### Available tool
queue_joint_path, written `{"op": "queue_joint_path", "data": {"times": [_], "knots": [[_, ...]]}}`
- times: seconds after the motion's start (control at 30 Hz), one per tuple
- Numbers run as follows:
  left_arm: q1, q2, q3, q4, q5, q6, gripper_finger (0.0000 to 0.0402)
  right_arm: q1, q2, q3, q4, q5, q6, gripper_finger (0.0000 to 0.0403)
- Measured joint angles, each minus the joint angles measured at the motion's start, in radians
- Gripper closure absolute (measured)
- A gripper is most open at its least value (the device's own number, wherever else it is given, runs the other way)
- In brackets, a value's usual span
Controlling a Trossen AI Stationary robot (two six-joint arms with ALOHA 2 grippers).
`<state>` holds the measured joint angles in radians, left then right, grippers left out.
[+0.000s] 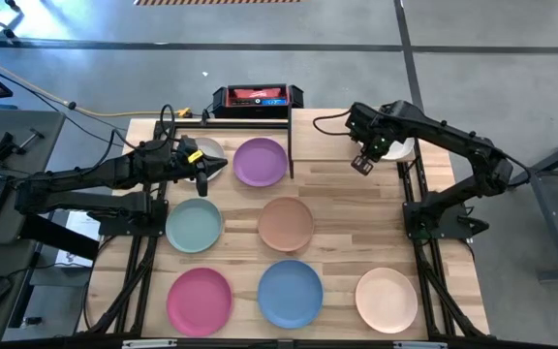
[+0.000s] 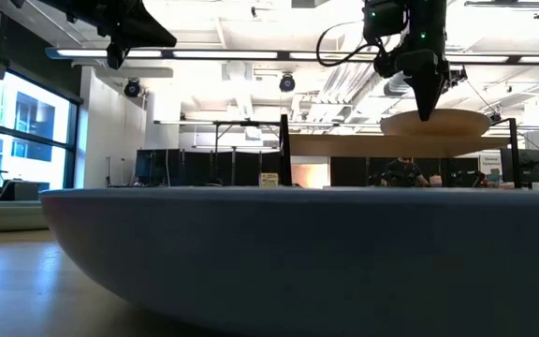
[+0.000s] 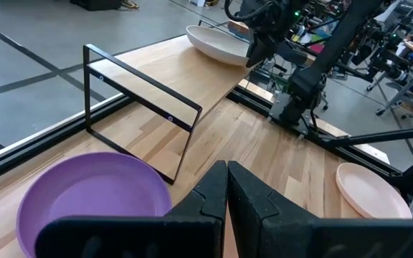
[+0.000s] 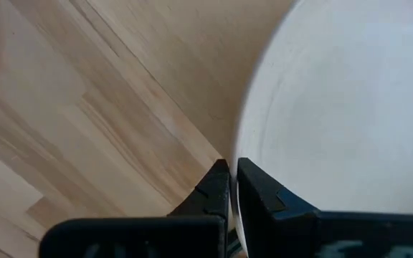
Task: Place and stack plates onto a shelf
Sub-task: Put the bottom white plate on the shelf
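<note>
I have the right gripper [image 1: 361,165] clamped on the near rim of a round, matte, cream-white shallow plate [image 4: 350,107], which sits raised off the light-wood tabletop [image 1: 347,223] at the far right, on the black-framed shelf [image 1: 250,121]. The low view shows that plate resting on the shelf under the fingers. I judge these plates light, stiff and somewhat slick, so an edge pinch is the only real hold; gripped at one point, a plate may tip or slip if I swing quickly.

The right arm reaches in from the right side, elbow bent, wrist pointing down at the rim. My left gripper [image 1: 201,181] is fully closed on nothing, hovering between the round purple plate [image 1: 260,161] and the mint plate [image 1: 194,225]. Terracotta [image 1: 286,223], pink [image 1: 200,298], blue [image 1: 290,292] and peach [image 1: 387,299] plates lie flat, well apart.
</note>
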<state>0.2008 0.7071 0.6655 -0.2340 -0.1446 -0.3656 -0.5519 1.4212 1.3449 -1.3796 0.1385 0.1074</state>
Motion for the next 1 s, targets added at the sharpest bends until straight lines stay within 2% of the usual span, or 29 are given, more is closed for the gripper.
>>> {"op": "queue_joint_path", "data": {"times": [0.3, 0.53, 1.0], "knots": [[0.0, 0.0, 0.0, 0.0, 0.0, -0.001, 0.0399, 0.0, 0.0, 0.0, -0.004, 0.001, -0.002, 0.0402], [0.0, 0.0, 0.0, 0.0, 0.0, 0.001, 0.0399, 0.0, 0.0, 0.0, 0.007, 0.053, 0.008, 0.0402], [0.0, 0.0, 0.0, -0.002, 0.0, 0.002, 0.0399, 0.003, 0.0, 0.0, 0.01, 0.052, 0.024, 0.0402]]}}
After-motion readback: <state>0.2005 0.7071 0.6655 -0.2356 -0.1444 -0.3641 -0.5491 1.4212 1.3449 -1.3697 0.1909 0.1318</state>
